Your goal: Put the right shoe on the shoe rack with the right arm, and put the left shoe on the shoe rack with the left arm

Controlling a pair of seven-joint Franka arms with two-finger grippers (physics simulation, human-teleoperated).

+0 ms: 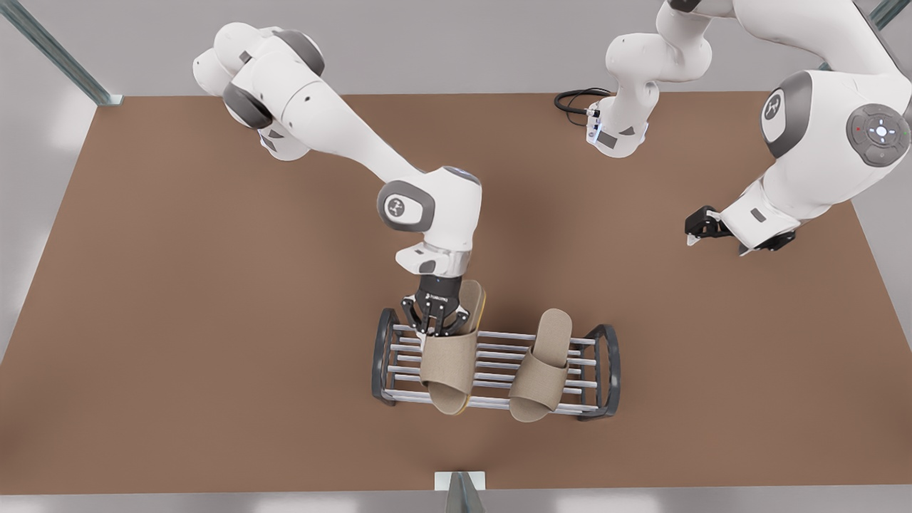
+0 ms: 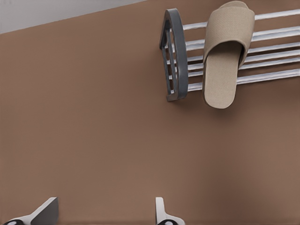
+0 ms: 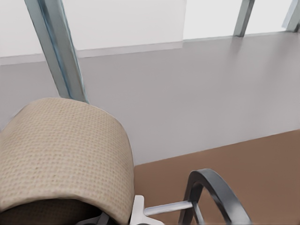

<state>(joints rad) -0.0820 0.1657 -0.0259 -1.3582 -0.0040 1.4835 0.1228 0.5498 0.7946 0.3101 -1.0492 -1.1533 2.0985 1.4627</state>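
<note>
- The right gripper (image 1: 436,322) is low at the middle of the front view, over the rack's (image 1: 603,370) left half. Its jaws grip the right shoe (image 1: 449,370) by the back edge of the strap, probably so the sole hangs free to settle on the bars.
- That shoe tilts, heel raised under the wrist, toe down on the front bars; I'd say it is not yet released.
- The left shoe (image 1: 543,365) lies flat on the rack's right half, slightly askew, leaving room for its twin.
- The left gripper (image 1: 700,229) waits at the right edge, well apart from the rack, jaws wide and holding nothing.
</note>
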